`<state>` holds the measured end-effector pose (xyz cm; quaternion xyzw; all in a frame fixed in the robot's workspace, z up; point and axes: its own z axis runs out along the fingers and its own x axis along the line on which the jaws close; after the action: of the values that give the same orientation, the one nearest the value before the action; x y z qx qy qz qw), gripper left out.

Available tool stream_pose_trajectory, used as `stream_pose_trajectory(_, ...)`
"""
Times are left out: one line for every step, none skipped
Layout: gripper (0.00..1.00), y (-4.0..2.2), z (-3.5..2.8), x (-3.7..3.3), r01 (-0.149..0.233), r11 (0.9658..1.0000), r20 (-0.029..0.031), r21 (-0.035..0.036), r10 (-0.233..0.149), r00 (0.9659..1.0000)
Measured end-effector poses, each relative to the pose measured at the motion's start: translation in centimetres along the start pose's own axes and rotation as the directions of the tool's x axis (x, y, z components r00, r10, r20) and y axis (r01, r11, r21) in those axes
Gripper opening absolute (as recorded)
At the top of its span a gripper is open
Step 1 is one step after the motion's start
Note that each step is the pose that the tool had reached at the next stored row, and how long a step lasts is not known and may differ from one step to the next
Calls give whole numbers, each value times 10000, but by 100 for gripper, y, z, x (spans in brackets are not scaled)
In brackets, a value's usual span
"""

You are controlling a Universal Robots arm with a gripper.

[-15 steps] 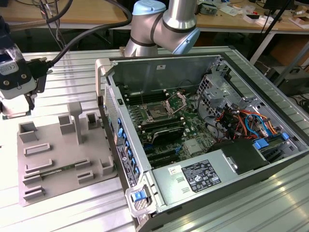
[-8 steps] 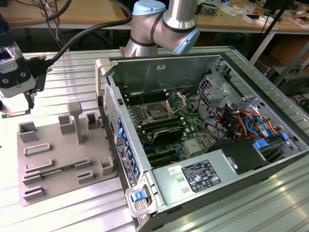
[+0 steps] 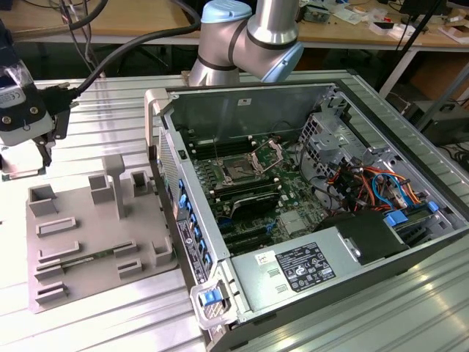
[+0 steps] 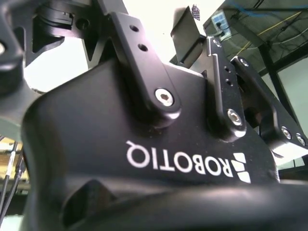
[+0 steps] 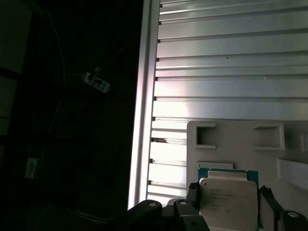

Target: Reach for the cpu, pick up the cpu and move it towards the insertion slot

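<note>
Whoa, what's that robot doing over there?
The robot arm is working on putting a chip into an opened-up computer. Its hand is at the exterior view's left, over a grey tray. The first wrist view shows the silvery chip right at the hand, above the tray. The hand has grabbed the chip. The square slot inside the computer is well away from the hand.

Gripper (image 5: 227, 195) aloft, jaws clamped.
</note>
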<state>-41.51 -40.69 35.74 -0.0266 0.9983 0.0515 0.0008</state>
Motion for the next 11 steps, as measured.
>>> stream_pose_trajectory(55,0,0,0,0,9999,-9,160,0,10000)
stream_pose_trajectory(55,0,0,0,0,9996,-17,294,0,10000)
stream_pose_trajectory(55,0,-1,0,1,9987,-27,513,1,10000)
stream_pose_trajectory(55,0,-4,0,1,9983,-30,590,1,10000)
stream_pose_trajectory(55,1,-9,0,1,9980,-34,640,1,10000)
stream_pose_trajectory(55,1,-20,0,2,9973,-39,733,1,10000)
stream_pose_trajectory(55,2,-27,0,1,9971,-41,762,2,10000)
stream_pose_trajectory(55,3,-36,0,1,9970,-40,777,2,10000)
stream_pose_trajectory(55,4,-42,0,2,9969,-42,782,1,10000)
stream_pose_trajectory(55,5,-49,-1,2,9969,-42,786,1,10000)
stream_pose_trajectory(55,6,-57,0,1,9969,-42,790,2,10000)
